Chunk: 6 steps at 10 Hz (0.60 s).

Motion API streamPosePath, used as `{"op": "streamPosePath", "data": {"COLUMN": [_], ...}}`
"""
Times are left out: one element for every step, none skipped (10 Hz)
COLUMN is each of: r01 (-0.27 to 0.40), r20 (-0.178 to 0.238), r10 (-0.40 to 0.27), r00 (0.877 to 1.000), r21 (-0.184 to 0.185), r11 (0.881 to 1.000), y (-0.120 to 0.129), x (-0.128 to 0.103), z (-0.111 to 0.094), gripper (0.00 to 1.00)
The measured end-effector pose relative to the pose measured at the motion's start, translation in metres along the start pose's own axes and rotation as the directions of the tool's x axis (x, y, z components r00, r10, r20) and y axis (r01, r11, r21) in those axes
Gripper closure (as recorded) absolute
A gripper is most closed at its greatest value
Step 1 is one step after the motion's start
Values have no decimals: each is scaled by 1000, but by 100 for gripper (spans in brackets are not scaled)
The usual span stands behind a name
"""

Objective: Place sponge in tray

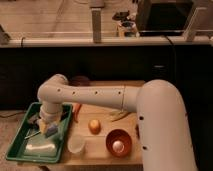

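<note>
Just over tray [22, 141]: gripper [46, 126], jaws open.

The white arm [90, 95] bends down from the right, putting the gripper [46, 126] above the green tray [20, 146] at the left end of the wooden surface [96, 151]. The gripper's jaws are open, above the tray floor. Just beside the tray stand a translucent cup [76, 144], an orange ball [94, 125] and a brown bowl [111, 138]
</note>
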Motion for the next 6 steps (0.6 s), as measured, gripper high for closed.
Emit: {"op": "streamPosePath", "data": {"r01": [5,13,15,16,18,12], "r20": [3,7,9,10,8,-2], "r10": [-5,-13,-15,-16,-18,-12], "r00": [1000,1000,1000,1000,1000,1000], "r21": [1,2,2,1,-1,-10], "r11": [1000,1000,1000,1000,1000,1000], "y": [-1,-5,-5,-6,-7,-6], "x": [0,1,1,1,2,3], "z": [1,2,2,2,1,-1], "gripper": [20,20,20,20,20,20]}}
